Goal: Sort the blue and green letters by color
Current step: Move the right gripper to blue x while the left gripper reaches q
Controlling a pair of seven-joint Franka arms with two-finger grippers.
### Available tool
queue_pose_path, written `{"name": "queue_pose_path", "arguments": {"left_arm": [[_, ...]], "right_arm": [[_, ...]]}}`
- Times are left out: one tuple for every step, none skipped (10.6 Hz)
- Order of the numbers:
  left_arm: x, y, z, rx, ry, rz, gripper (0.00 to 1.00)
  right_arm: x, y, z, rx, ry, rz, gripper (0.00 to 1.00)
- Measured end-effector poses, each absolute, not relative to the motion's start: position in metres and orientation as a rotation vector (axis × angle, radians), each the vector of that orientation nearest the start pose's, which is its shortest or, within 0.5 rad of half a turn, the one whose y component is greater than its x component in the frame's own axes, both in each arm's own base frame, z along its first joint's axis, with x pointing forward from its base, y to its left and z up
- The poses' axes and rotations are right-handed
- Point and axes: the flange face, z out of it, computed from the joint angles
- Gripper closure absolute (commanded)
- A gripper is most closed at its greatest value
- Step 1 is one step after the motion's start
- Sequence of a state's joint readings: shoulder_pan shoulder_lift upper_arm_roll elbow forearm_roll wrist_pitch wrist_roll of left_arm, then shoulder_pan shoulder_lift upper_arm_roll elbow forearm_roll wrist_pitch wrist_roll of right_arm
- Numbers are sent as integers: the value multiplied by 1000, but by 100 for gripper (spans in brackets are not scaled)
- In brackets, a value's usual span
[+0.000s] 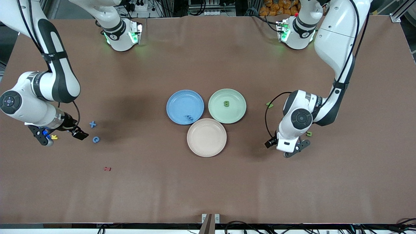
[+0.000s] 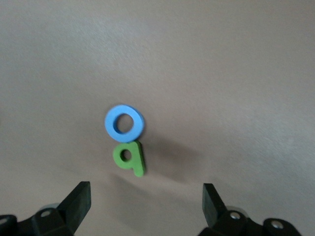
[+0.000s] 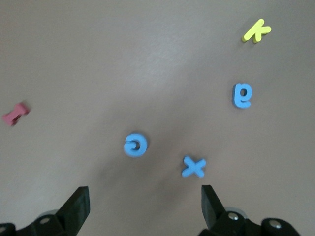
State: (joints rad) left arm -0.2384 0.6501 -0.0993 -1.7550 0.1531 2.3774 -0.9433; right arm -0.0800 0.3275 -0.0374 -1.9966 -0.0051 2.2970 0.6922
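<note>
Lying nearest the camera, a small dark red letter (image 1: 107, 168), apart from the sorting. Hovering wide open and empty, right gripper (image 1: 61, 136) over flat blue foam X (image 1: 93, 124) and C (image 1: 96, 139), likely lining up a pick. Hanging equally open and empty, left gripper (image 1: 286, 149) above a blue ring letter (image 2: 125, 123) touching a green letter (image 2: 130, 157). Resting already sorted, a green letter (image 1: 226, 104) in the pale green plate (image 1: 216, 112), blue pieces (image 1: 188, 117) in the blue plate (image 1: 175, 100).

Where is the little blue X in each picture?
Front view: the blue X lies on the table toward the right arm's end, beside the blue C, which is nearer the camera.
Left wrist view: not in it.
Right wrist view: the blue X lies just ahead of the open jaws.
Shared landmark: the blue C, also close by here.
</note>
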Motion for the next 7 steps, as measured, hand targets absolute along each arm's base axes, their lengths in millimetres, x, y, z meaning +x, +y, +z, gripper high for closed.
{"name": "queue_pose_path", "arguments": {"left_arm": [[627,-209,196,-2980,-764,-26,0],[627,-207,193,-2975,-761,-24,0],[627,-206,189,-2971,-754,-20,0],[626,-206,186,-2968,-749,-14,0],[625,-206,183,-2965,-746,-10,0],[625,-206,182,-2964,-746,-7,0],[625,-205,181,-2963,-747,-7,0]], "right_arm": [[587,-78,275,-2897,1254,-26,0],[572,-81,252,-2890,1260,-56,0],[558,-80,233,-2892,1262,-49,0],[549,-79,223,-2895,1263,-30,0],[543,-80,217,-2899,1261,-20,0],[537,-82,210,-2901,1254,-33,0],[532,-86,203,-2903,1249,-42,0]]}}
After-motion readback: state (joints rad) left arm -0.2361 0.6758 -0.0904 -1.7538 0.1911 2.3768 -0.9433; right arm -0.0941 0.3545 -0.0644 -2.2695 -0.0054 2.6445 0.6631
